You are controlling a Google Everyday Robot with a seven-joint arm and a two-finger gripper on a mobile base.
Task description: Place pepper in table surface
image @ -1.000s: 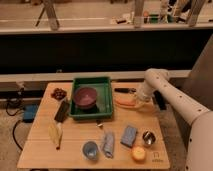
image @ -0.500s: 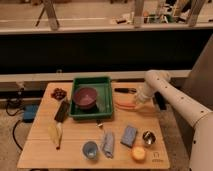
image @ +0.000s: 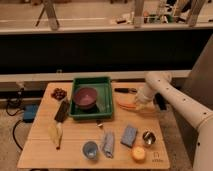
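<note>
The slim, tapered orange pepper (image: 126, 105) lies on the light tan plank table surface (image: 80, 132), just right of the green plastic tray (image: 92, 81) that holds a round purple bowl (image: 85, 96). The white arm's gripper (image: 138, 101) sits low at the pepper's right end, and I cannot tell whether it grips the pepper or has let go. Nearer on the table stand a round orange fruit (image: 138, 153) and a small metal cup (image: 148, 137)
</note>
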